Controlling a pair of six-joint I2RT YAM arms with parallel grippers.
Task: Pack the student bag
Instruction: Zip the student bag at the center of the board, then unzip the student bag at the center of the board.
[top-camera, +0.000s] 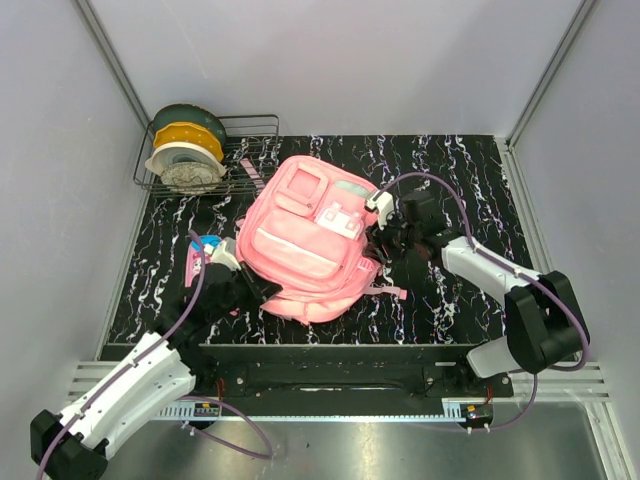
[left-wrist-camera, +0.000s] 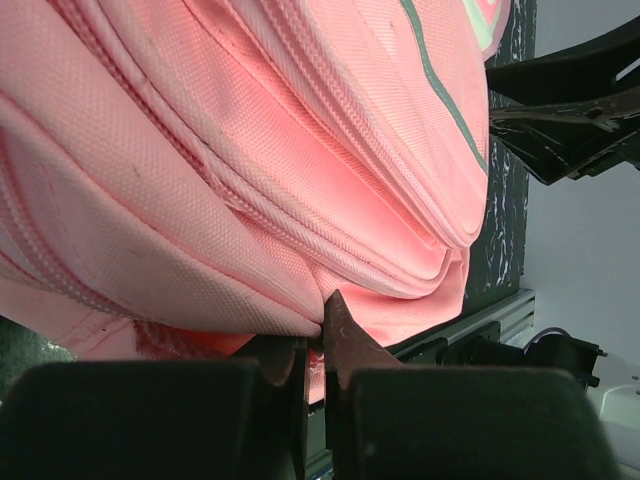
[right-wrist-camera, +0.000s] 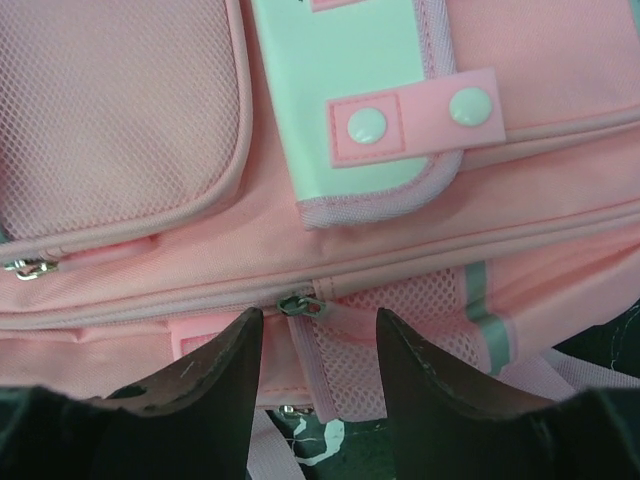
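The student bag (top-camera: 300, 250) lies in the middle of the marbled tabletop (top-camera: 460, 170), the left jaws clamped on its near-left edge while the right jaws stand apart astride a zipper pull (right-wrist-camera: 296, 304) on its right side.

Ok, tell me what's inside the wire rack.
In the wire rack stand four round discs: dark green, yellow, white, speckled grey. What lies behind or beneath them is covered.

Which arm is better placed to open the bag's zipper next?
Right. The right gripper, open, straddles the zipper pull on the student bag; the left gripper is shut on the bag's edge, likely anchoring it.
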